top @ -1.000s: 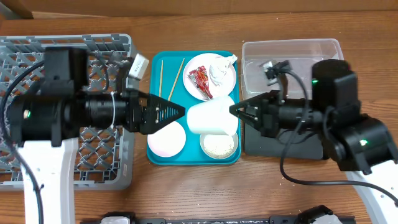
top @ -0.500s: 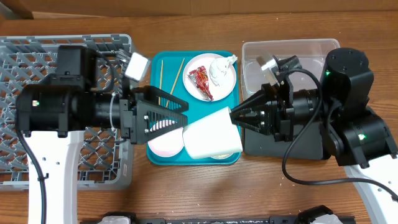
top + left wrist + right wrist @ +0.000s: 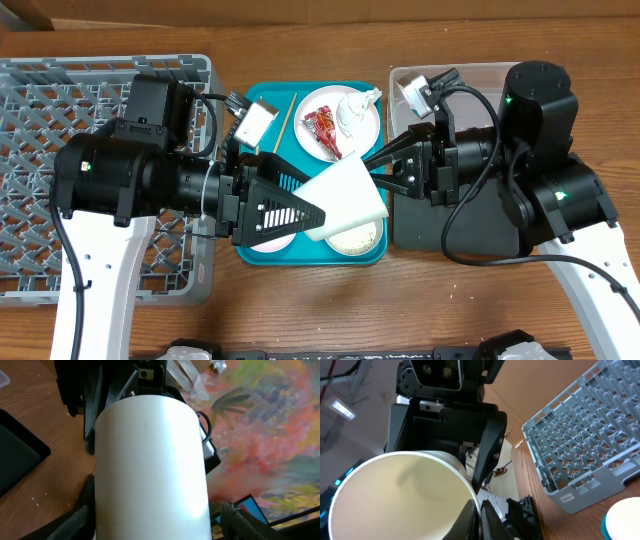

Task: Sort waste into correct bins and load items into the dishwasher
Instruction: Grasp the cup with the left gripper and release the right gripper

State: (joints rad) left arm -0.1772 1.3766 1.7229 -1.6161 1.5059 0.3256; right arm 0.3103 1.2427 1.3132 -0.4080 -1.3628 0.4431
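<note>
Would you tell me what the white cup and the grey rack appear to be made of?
The white cup looks like matte paper or plastic: smooth, opaque, thin-rimmed. The grey rack seems moulded plastic, given its uniform lattice grid.

Nothing legible anywhere. A small white label (image 3: pixel 568 498) on the rim of the grey dish rack (image 3: pixel 600 435), lower right of the right wrist view, is too small to read; print on the red wrapper (image 3: pixel 325 132), upper centre overhead, is blurred.
</note>
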